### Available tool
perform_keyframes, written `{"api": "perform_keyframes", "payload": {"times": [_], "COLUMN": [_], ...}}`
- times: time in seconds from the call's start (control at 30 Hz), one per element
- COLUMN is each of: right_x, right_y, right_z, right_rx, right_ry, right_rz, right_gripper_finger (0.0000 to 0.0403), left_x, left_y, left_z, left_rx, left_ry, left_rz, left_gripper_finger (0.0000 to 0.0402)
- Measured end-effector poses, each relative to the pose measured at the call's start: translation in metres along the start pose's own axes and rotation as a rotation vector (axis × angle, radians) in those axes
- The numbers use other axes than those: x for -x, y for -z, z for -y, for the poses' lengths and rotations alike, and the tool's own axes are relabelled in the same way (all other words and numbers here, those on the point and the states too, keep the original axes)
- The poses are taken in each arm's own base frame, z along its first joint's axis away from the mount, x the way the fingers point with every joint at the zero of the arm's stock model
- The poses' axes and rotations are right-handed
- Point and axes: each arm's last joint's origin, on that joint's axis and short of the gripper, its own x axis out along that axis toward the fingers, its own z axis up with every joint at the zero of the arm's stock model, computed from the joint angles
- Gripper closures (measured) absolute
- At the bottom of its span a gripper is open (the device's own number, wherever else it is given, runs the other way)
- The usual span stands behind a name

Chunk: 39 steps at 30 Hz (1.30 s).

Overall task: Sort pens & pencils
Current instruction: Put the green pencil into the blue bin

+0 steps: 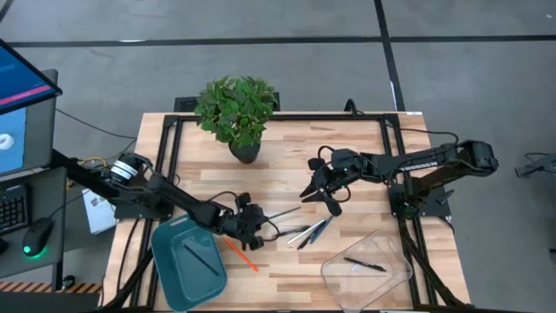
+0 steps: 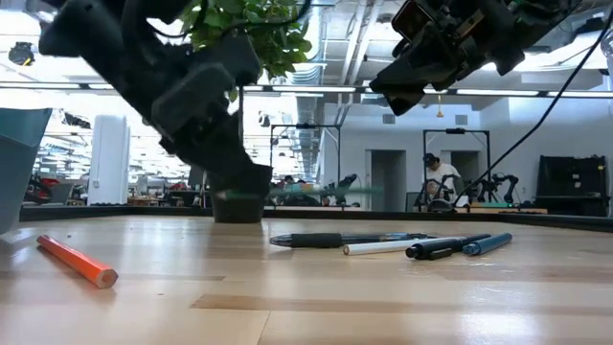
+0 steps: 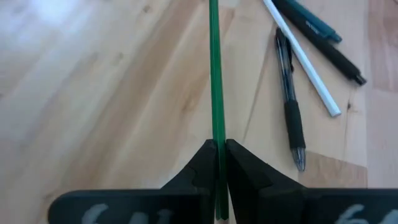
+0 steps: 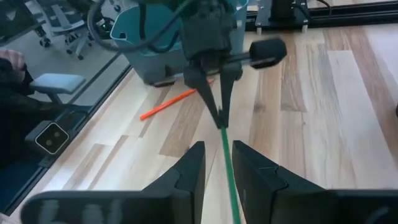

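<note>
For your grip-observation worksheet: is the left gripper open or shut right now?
Shut on the green pencil. In the left wrist view, the left gripper has both dark fingers pressed against the pencil with no gap.

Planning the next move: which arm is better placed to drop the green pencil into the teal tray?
Left. Its end effector is shut on the green pencil, beside the teal tray. The right end effector hangs open, farther from the tray.
</note>
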Motion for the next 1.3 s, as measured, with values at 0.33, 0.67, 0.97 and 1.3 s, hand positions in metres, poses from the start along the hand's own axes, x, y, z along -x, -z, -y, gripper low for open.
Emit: {"api": "perform_keyframes", "payload": {"times": [0.33, 0.67, 0.97, 1.3], "right_x": [0.019, 0.031, 0.027, 0.027], "right_y": [-0.016, -0.023, -0.020, -0.017], "right_z": [-0.006, -0.012, -0.011, -0.011], "right_rx": [0.041, 0.050, 0.020, 0.006], "right_ry": [0.011, 0.011, 0.008, 0.007], "right_rz": [0.093, 0.130, 0.103, 0.073], "right_gripper_finger": [0.0300, 0.0300, 0.0300, 0.0300], "left_x": [0.041, 0.098, 0.127, 0.140], "left_y": [-0.025, -0.044, -0.048, -0.039], "left_z": [-0.017, -0.046, -0.055, -0.041], "left_rx": [-0.041, -0.021, -0.032, -0.029], "left_ry": [-0.035, -0.029, 0.038, 0.132], "left_rz": [0.042, 0.073, 0.101, 0.074], "left_gripper_finger": [0.0391, 0.0391, 0.0391, 0.0391]}}
